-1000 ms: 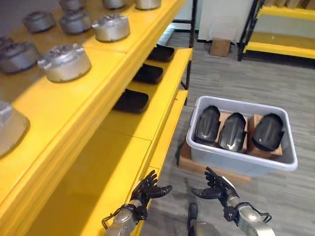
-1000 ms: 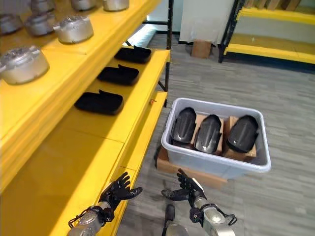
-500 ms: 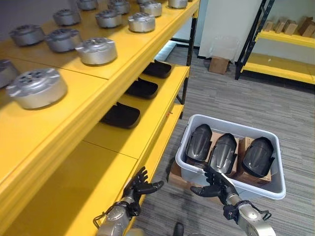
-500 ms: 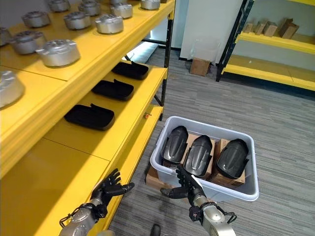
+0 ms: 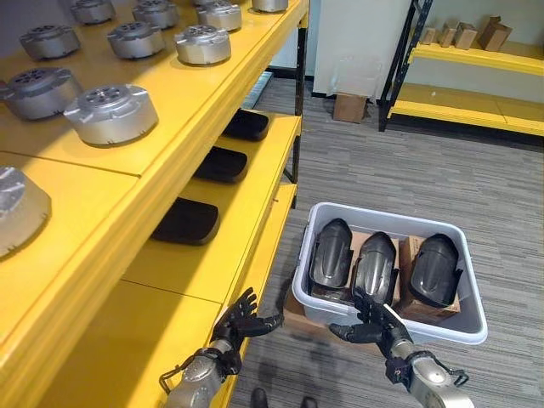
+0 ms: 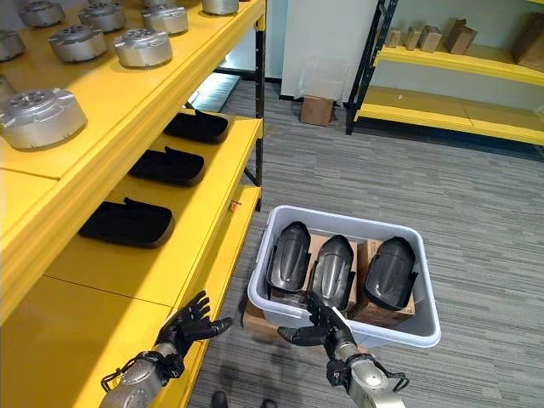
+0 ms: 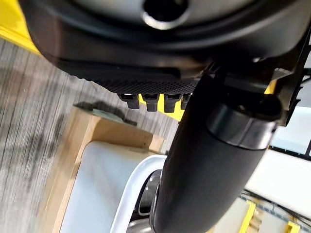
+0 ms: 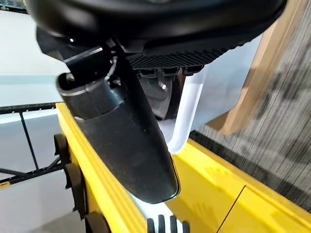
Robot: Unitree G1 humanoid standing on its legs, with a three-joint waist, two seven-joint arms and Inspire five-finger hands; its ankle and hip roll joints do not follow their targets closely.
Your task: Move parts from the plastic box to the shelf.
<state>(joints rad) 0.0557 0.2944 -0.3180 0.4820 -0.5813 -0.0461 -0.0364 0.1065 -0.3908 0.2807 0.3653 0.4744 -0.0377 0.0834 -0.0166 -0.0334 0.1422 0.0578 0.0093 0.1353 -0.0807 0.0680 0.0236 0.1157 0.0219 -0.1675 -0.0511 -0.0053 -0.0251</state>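
Dark, glossy moulded shell parts, three in number, stand on edge side by side in a pale grey plastic box (image 5: 472, 314) on the floor: left part (image 5: 331, 255), middle part (image 5: 375, 262), right part (image 5: 434, 270). They lean against brown cardboard blocks (image 5: 414, 248) inside the box. The box sits on a flat wooden board (image 5: 299, 311), just beside the foot of the yellow metal shelf (image 5: 242, 225).

Three black oblong trays (image 5: 184, 221) lie in a row on the middle level of the shelf. Round silver-grey metal castings (image 5: 110, 112) occupy the top level.

The left hand (image 5: 242, 320) hangs beside the edge of the lower level, fingers spread and holding nothing. The right hand (image 5: 372, 324) hovers at the near rim of the box, fingers likewise spread and empty. No part is gripped yet.

Assessment: the step in hand is the reach into the box. The middle part lies nearest the right hand and is the sensible first pick. The hand should clear the near rim, then close across the part's narrow width, not its slick curved back. A straight upward lift should avoid dragging the neighbouring parts or the cardboard.
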